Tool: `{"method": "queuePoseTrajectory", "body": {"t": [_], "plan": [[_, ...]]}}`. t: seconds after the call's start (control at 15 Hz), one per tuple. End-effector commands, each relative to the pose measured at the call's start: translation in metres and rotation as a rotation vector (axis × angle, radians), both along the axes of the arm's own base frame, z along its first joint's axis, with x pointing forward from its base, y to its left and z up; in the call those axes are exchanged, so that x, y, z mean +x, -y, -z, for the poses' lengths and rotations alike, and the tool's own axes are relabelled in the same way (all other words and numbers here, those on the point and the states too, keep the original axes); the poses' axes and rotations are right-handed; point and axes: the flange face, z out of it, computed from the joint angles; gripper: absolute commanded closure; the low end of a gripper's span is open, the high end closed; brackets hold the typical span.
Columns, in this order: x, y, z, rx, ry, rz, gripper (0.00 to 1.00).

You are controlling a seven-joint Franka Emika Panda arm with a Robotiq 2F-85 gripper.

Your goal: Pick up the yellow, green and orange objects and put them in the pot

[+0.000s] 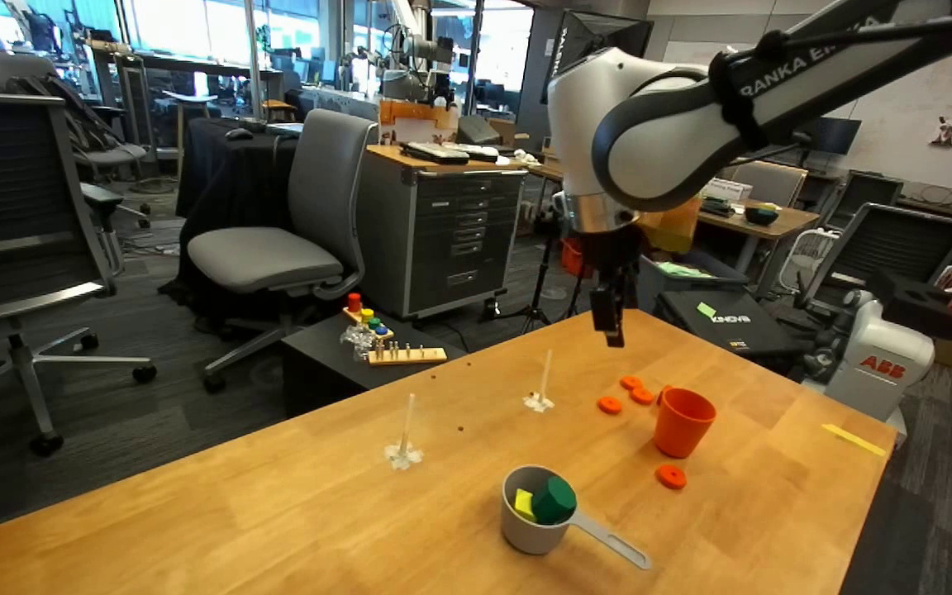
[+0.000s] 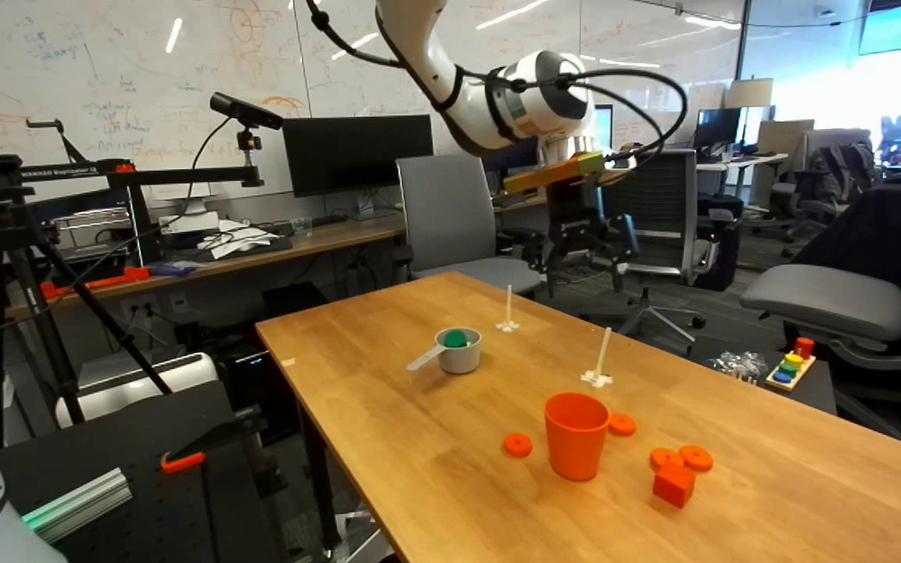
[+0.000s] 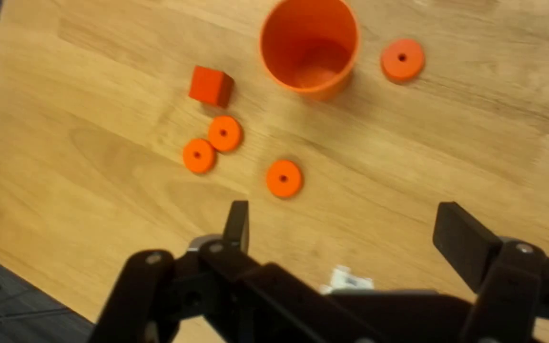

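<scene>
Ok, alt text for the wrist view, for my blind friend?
An open, empty black gripper, seen from above, hangs over a wooden table bearing an orange-red cube, an upright orange cup and four orange discs with central holes.

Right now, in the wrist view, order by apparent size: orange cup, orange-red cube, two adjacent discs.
Largest: orange cup, cropped at top
Next: orange-red cube
Smallest: left disc and right disc, too alike to rank
</scene>
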Motion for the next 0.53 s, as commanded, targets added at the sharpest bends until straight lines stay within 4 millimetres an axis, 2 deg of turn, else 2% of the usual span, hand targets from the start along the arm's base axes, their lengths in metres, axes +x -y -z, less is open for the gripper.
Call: {"method": "queuePoseTrajectory", "body": {"t": [0.0, 0.07, 0.13, 0.27, 0.33, 0.47], "plan": [[-0.021, 0.087, -0.028, -0.026, 0.030, 0.170, 0.00], [-0.028, 0.107, -0.028, -0.014, 0.028, 0.216, 0.00], [-0.009, 0.083, -0.018, -0.024, 0.010, 0.144, 0.00], [-0.018, 0.118, -0.021, -0.022, 0.007, 0.196, 0.00], [-0.020, 0.123, -0.021, -0.020, 0.008, 0.204, 0.00], [-0.017, 0.115, -0.014, -0.025, 0.018, 0.205, 0.00]]}}
